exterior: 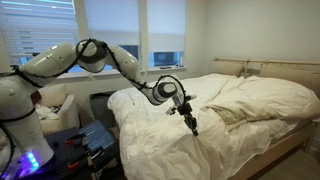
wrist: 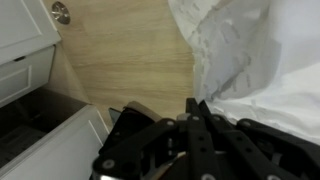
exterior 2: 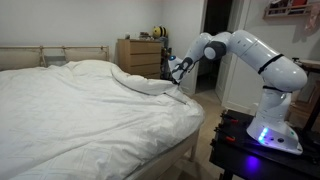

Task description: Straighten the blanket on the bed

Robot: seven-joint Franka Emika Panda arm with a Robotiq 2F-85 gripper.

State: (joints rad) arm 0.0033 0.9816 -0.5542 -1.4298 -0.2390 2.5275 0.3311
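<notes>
Exterior view: blanket (exterior: pixel 262 100) is on the bed (exterior: pixel 285 150) but heaped toward the headboard (exterior: pixel 280 68), with a thick fold across the middle and wrinkled white on the near side. My read: straightening is far from done, and the heap needs drawing out flat. The arm (exterior: pixel 120 55) reaches out over the near corner, wrist bent down, claw (exterior: pixel 191 122) pointing into the fabric.

Exterior view: blanket (exterior 2: pixel 90 100) covers most of the mattress, with a raised ridge near the robot-side corner. Elbow is high, forearm slopes down, claw (exterior 2: pixel 178 83) sits at that edge.

Wrist view: claw (wrist: pixel 197 118) is clenched, fingers pressed together. Blanket (wrist: pixel 250 60) is just beside the tips. Can't tell if any is pinched. Wood floor (wrist: pixel 130 60) beyond.
</notes>
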